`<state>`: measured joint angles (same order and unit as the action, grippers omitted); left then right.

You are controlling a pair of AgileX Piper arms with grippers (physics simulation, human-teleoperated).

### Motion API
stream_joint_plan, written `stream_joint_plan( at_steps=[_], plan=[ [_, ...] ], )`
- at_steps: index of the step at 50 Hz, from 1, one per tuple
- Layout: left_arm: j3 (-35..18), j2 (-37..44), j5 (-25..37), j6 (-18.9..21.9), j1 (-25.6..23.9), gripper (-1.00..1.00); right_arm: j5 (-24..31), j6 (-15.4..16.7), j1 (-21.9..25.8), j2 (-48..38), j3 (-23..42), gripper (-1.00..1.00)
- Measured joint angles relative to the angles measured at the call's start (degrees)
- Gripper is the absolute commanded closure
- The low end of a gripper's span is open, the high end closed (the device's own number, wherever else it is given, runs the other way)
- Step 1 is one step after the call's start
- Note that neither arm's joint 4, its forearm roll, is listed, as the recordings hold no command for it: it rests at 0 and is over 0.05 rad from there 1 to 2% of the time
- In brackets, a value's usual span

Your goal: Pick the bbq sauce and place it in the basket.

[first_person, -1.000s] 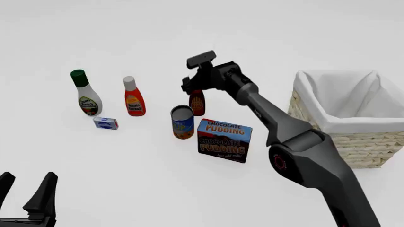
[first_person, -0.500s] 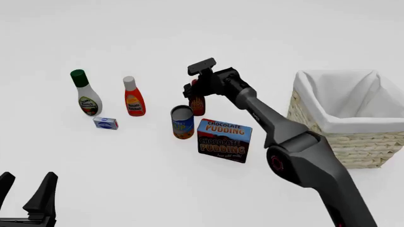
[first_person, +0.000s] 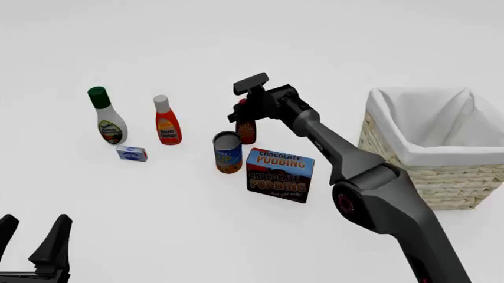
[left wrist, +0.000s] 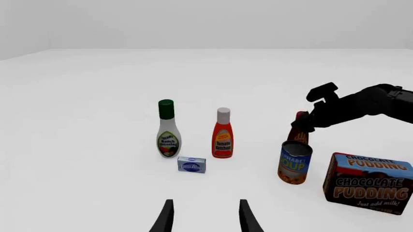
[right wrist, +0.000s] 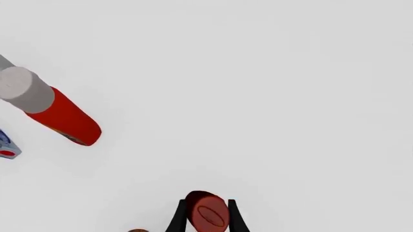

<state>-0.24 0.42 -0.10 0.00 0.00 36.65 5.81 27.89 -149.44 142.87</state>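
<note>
The bbq sauce [first_person: 245, 131] is found standing upright on the table [first_person: 331, 47], just behind the soup can [first_person: 228, 152] and slightly to the left of the chocolate pudding box [first_person: 280, 175]. The right gripper [first_person: 242, 109] is positioned over the bottle's top, with the red cap seen between its two fingers [right wrist: 179, 218] in the right wrist view; the fingers sit close against the cap on both sides, though firm contact cannot be confirmed. The bottle's base appears to rest on the table.

The basket [first_person: 441, 177] is located at the right side of the table, well apart from the bottle, with its white lining folded over the rim.

The left gripper [first_person: 32, 244] is observed at the near left edge, its fingers spread apart and holding nothing.

Further left, the ketchup bottle [first_person: 166, 122] and the ranch dressing bottle [first_person: 105, 117] stand upright, with a small blue and white packet [first_person: 131, 154] lying just in front of them.
</note>
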Motion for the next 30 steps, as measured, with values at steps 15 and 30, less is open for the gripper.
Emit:
stream_joint_plan(
  at_steps=[15, 30],
  plan=[
    [0.00, 0.00, 0.00, 0.00, 0.00, -1.00, 0.86, 0.48, 0.15, 0.62, 0.11, 1.00],
    [0.00, 0.00, 0.00, 0.00, 0.00, -1.00, 1.04, 1.17, 0.12, 3.08, -1.19, 1.00]
  ],
)
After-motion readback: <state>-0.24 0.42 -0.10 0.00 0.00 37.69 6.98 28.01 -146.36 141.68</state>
